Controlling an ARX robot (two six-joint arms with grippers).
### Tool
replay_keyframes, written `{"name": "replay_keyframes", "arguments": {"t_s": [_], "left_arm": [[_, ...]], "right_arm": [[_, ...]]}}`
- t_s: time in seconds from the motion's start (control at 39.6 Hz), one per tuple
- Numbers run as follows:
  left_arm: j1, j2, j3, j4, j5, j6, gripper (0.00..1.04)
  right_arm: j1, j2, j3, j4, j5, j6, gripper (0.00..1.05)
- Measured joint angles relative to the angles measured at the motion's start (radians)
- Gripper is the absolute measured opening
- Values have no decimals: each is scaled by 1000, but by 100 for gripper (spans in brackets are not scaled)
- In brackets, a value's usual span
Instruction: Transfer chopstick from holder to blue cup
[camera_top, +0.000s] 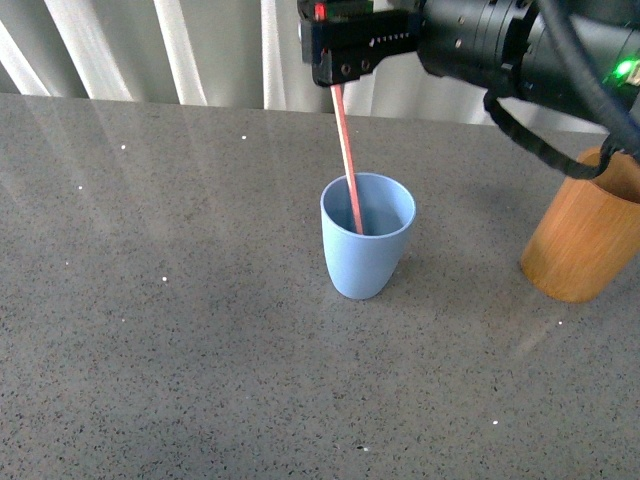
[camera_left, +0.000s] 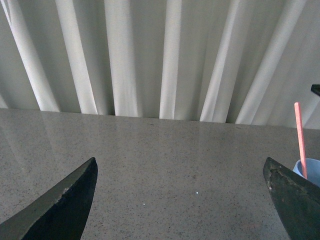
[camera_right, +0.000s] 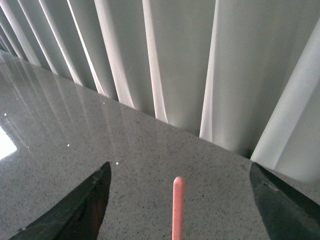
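The light blue cup (camera_top: 367, 240) stands upright in the middle of the grey table. The pink-red chopstick (camera_top: 346, 160) stands in it and leans back toward the curtain. My right gripper (camera_top: 335, 75) hovers open above the cup, with the stick's top end just under it. In the right wrist view the stick's tip (camera_right: 178, 207) rises between the wide-apart fingers (camera_right: 87, 205) and touches neither. The orange-brown holder (camera_top: 585, 230) stands at the right edge, partly behind the right arm. My left gripper (camera_left: 180, 200) is open and empty; the stick (camera_left: 300, 135) and the cup's rim (camera_left: 312, 172) show beside one finger.
White pleated curtains (camera_top: 200, 50) hang behind the table's far edge. The speckled grey tabletop (camera_top: 150, 300) stretches to the left and front of the cup. The black right arm and its cable (camera_top: 530, 130) cross the upper right, above the holder.
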Motion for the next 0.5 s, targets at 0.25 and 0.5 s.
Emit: {"name": "replay_keyframes", "arguments": {"t_s": [0.25,0.5], "left_arm": [[0,0,0,0,0,0,98],[0,0,0,0,0,0,98]], "right_arm": [[-48,-233,-75,-74,164,-45,95],[-366,-727,-362,-273,531,-181,95]]}}
